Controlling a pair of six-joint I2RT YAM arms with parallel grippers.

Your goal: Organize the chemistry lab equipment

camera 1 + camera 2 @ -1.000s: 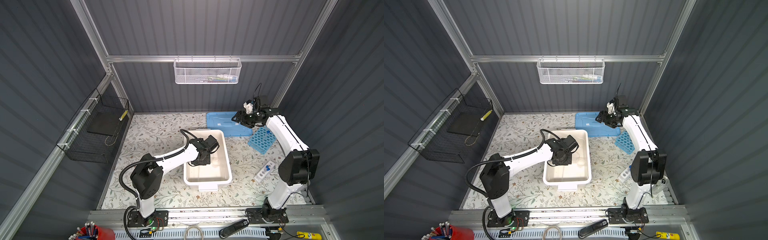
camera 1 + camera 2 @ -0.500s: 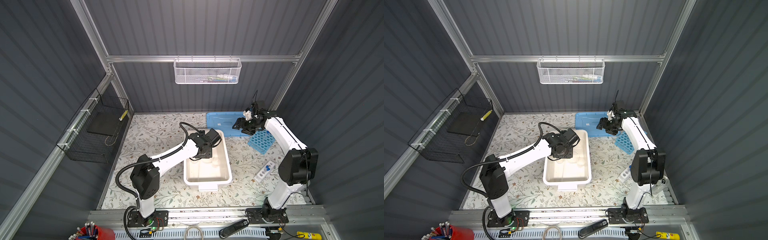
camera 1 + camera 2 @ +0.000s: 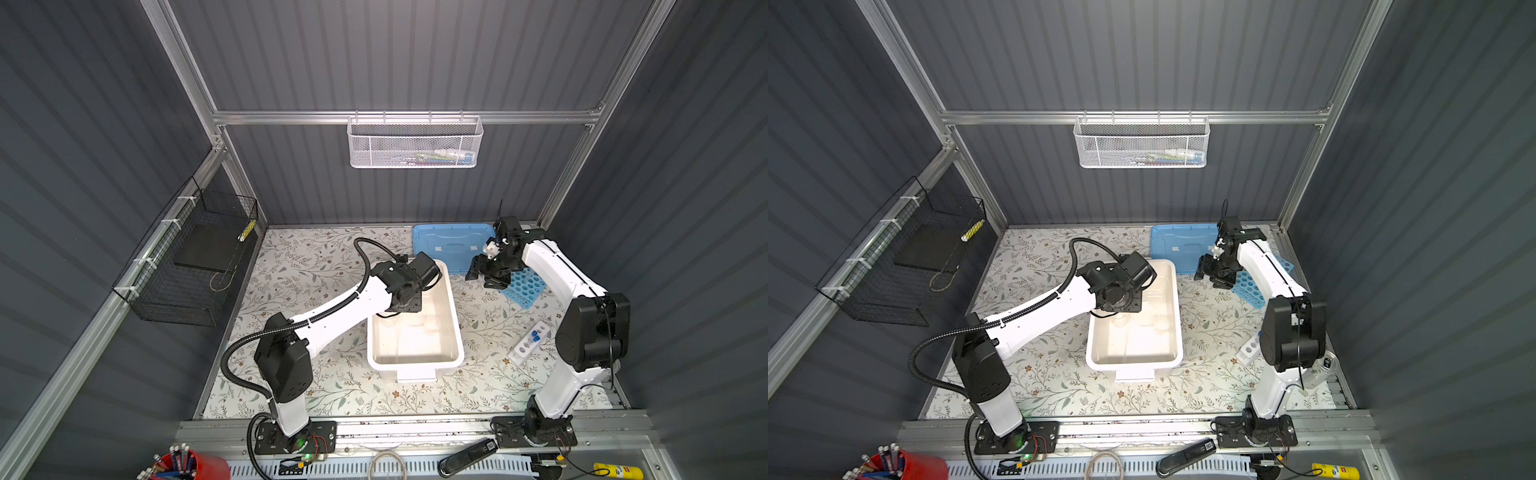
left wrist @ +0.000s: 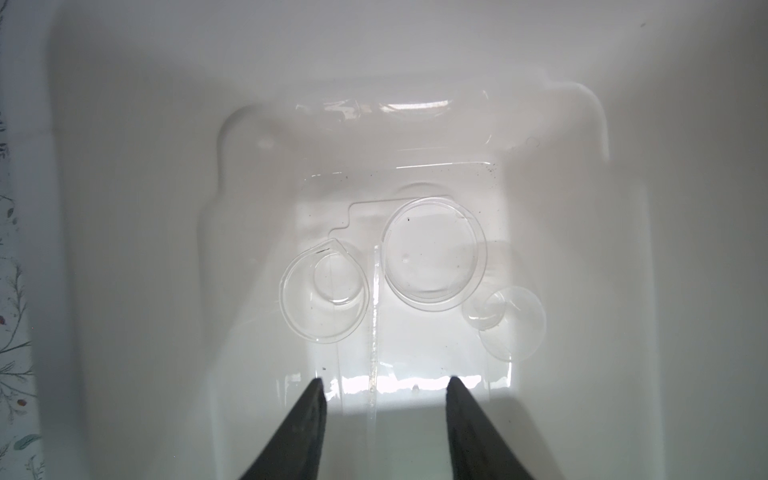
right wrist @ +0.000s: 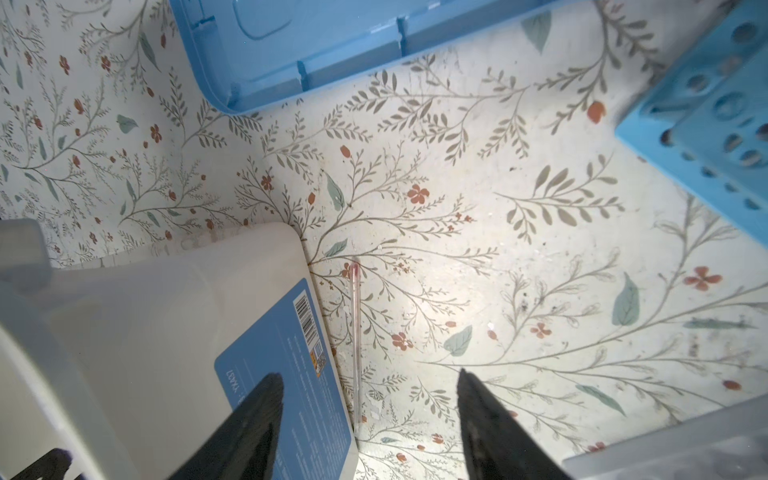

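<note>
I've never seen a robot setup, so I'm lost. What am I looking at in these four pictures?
Two white robot arms work at a floral table. Two pictures look down from overhead; two come from wrist cameras. The left gripper hangs open and empty above three clear glass vessels in the large white plastic tub. The right gripper, also open and empty, hovers over a thin glass rod lying beside the tub. Nearby lie a blue plastic lid, a sky-blue many-holed rack and a small white tube rack.

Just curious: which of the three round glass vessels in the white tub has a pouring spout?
The beaker: its rim pinches to a point. The wide dish beside it and the small flask have round rims.
</note>
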